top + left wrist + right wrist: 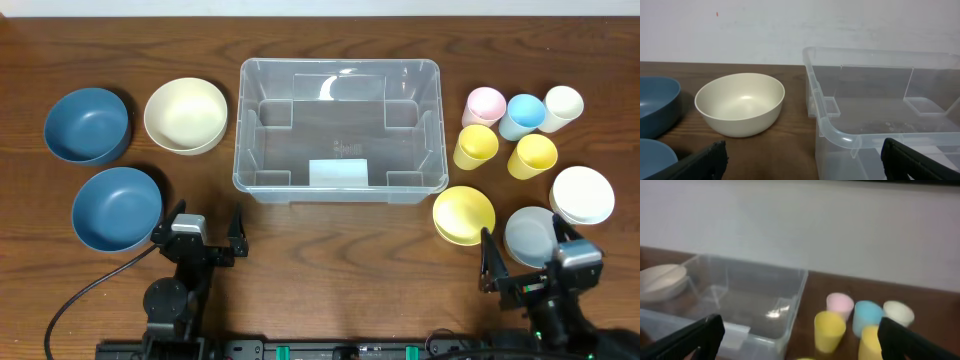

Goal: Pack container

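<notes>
The container, a large clear bin, stands empty at the table's middle, also seen in the left wrist view and the right wrist view. My left gripper sits near the front edge, just left of the bin's near left corner. It is open with nothing between its fingers. My right gripper is at the front right, beside a yellow bowl and over a pale grey bowl. It is open and empty too.
Left of the bin lie two blue bowls and a cream bowl. To its right stand pink, blue, white and two yellow cups, plus a white bowl.
</notes>
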Motion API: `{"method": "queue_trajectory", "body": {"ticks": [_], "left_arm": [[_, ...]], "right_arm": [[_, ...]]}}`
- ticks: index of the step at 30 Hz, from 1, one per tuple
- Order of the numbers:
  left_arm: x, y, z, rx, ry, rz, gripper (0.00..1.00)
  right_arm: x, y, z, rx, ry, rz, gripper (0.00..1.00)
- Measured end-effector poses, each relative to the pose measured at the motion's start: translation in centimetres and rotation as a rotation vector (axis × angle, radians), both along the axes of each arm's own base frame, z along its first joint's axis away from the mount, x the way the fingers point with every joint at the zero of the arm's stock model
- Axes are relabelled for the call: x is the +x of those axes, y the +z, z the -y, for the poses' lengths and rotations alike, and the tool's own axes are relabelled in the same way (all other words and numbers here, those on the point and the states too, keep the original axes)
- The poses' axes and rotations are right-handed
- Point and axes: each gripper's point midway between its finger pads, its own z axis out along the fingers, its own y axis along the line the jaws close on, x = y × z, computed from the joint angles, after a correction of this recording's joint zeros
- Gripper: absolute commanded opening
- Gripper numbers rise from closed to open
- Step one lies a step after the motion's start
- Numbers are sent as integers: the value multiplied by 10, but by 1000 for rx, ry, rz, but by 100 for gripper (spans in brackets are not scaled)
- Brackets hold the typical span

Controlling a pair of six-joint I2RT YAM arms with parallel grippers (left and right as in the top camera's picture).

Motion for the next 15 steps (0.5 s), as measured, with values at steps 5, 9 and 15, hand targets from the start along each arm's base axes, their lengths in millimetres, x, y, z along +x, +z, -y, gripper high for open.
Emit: {"method": "queue_trajectory", "body": {"ticks": [5,9,15], "left_arm": [[0,0,0,0,0,0,98],[0,0,0,0,0,0,98],[0,0,0,0,0,0,98]], "right_arm": [[-6,-39,-11,15,65,-297,99],[-9,-52,-33,65,190,-393,99],[-11,-34,-60,117,358,-336,99]]}}
